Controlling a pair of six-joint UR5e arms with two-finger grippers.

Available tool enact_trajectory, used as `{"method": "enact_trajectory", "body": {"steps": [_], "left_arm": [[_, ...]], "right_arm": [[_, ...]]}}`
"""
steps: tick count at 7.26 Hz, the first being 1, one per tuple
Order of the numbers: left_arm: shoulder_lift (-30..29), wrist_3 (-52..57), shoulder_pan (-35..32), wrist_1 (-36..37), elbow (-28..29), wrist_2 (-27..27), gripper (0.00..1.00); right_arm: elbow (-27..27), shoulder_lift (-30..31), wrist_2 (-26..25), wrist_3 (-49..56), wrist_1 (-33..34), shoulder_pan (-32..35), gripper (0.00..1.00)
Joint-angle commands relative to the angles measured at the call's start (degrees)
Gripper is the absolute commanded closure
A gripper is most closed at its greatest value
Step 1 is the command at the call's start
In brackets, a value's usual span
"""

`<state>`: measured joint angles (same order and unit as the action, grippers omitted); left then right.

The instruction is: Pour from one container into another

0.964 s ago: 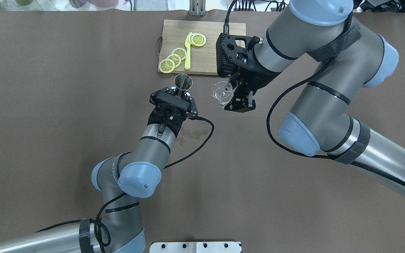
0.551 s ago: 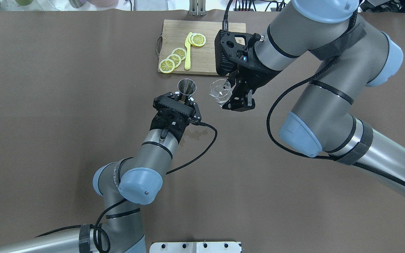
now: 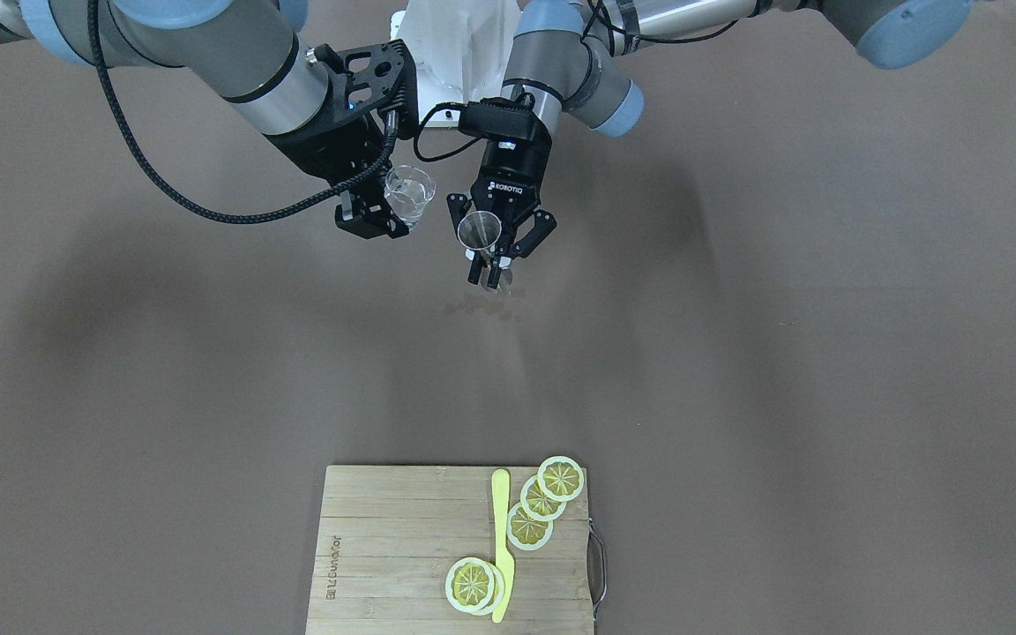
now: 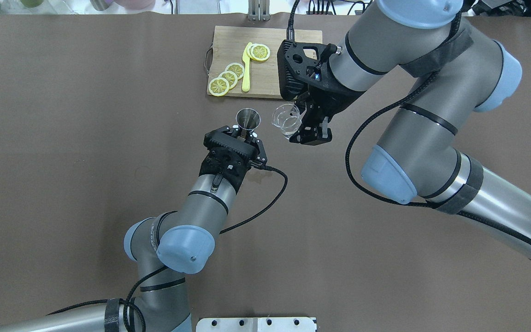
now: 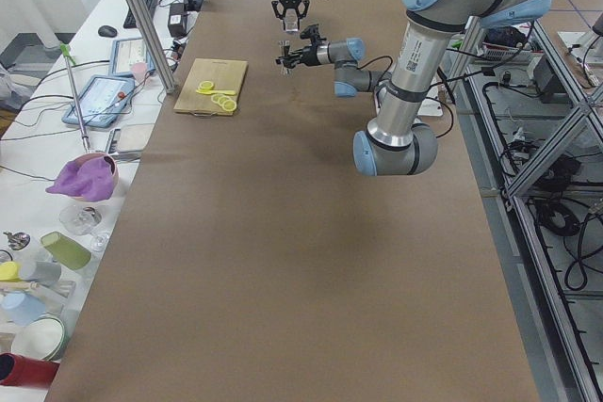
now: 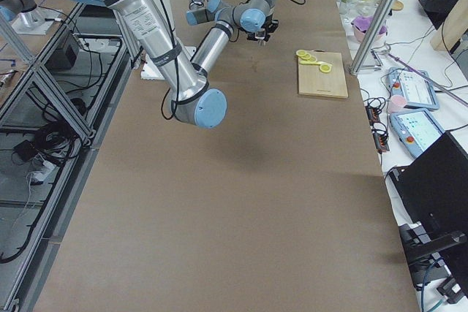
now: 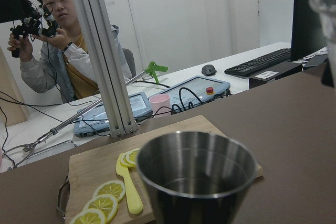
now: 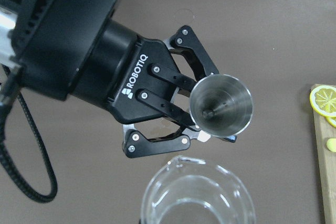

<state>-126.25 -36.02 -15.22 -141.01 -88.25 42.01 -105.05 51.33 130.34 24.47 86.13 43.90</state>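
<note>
Above the brown table's (image 4: 62,184) middle, the right gripper (image 4: 298,123) clamps the small clear drinking glass (image 4: 285,120) just beside the grey steel hourglass jigger (image 4: 247,118), which the left gripper (image 4: 245,133) pinches at its waist. Pouring seems not yet begun: the glass lip must come over the narrow jigger mouth. The wooden cutting board (image 4: 228,41) lies well apart, leaving room.

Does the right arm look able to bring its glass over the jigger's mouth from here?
Probably yes: the glass in the right pincer hangs just beside the jigger held by the left pincer, nothing between them.
</note>
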Motion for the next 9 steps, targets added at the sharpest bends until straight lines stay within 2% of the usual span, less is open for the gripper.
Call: {"method": "enact_trajectory", "body": {"steps": [1, 6, 9], "left_arm": [[0.1, -0.2, 0.3, -0.1, 0.4, -0.2, 1.0], [0.4, -0.3, 1.1, -0.4, -1.6, -0.3, 1.0], [0.6, -0.2, 1.4, -0.1, -0.5, -0.2, 1.0]], "right_arm": [[0.2, 0.0, 0.0, 0.3, 0.0, -1.2, 1.0], [-0.5, 0.1, -0.2, 0.3, 0.7, -1.4, 1.0], [-0.5, -3.0, 0.4, 0.2, 4.1, -0.9, 1.0]]}}
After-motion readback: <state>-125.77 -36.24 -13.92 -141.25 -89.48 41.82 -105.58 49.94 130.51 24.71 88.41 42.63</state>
